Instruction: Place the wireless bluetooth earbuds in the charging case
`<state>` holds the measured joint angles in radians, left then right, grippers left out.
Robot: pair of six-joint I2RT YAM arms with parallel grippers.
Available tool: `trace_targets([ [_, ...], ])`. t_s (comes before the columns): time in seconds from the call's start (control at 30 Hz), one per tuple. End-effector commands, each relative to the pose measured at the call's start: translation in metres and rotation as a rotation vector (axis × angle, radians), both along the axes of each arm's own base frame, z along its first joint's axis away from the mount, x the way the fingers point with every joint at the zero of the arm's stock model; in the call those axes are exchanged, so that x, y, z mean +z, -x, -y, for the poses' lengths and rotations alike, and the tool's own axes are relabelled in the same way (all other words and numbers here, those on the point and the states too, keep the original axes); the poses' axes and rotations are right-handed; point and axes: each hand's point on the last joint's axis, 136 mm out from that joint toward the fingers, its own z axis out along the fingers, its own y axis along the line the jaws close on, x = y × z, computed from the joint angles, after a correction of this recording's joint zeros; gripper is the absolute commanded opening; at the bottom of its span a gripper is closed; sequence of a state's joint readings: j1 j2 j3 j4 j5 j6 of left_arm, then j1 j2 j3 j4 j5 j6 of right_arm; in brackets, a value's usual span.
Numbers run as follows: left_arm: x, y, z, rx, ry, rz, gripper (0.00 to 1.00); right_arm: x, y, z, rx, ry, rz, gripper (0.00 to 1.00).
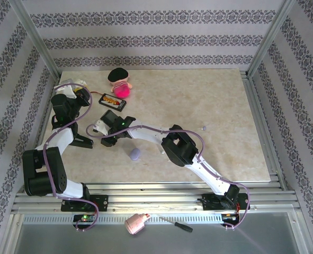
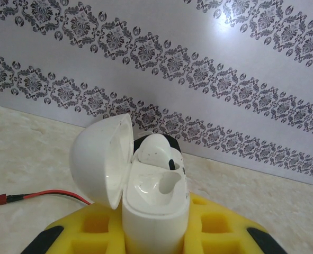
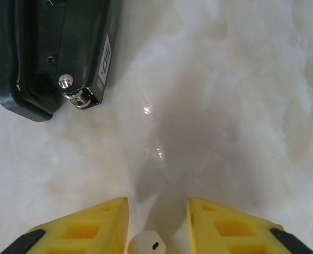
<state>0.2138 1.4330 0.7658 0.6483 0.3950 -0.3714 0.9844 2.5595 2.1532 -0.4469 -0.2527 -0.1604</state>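
Left wrist view: white charging case [image 2: 159,198] upright, pinched firm by the left gripper [image 2: 155,225], lid [image 2: 100,161] swung open to the left. One seated earbud [image 2: 156,151] fills the far socket and the near socket [image 2: 164,182] is bare, so approx. half done for this case.

Right wrist view: right gripper [image 3: 157,203] is low over the marble table [image 3: 225,106], jaws part spread w/ a loose white earbud [image 3: 144,244] between them. It touches one pad, w/ a gap at the other (can't tell if the pinch is made). Left to do, by the look of it: secure that bud, carry it over, seat it in the bare socket.

Top view: lilac case [image 1: 135,154] lies just beside the right arm, contents too small to tell. A tiny lilac bud [image 1: 203,127] sits well apart from it, out on the table, not in any case.
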Motion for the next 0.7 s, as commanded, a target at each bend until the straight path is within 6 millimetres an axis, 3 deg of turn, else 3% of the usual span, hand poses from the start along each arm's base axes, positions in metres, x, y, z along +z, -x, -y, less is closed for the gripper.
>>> trace_targets([
  [0.0, 0.024, 0.005, -0.002, -0.009, -0.032, 0.052, 0.00, -0.017, 0.009, 0.010, 0.006, 0.055, -0.041, 0.30],
  [0.47, 0.018, 0.016, 0.002, -0.024, -0.104, 0.039, 0.00, -0.010, 0.001, 0.064, -0.071, 0.088, -0.030, 0.26],
  [0.53, 0.016, 0.016, 0.003, -0.030, -0.101, 0.038, 0.00, -0.010, -0.002, 0.073, -0.099, 0.087, -0.037, 0.20],
  [0.67, 0.016, 0.016, 0.004, -0.034, -0.096, 0.038, 0.00, -0.006, -0.002, 0.078, -0.100, 0.058, -0.064, 0.21],
])
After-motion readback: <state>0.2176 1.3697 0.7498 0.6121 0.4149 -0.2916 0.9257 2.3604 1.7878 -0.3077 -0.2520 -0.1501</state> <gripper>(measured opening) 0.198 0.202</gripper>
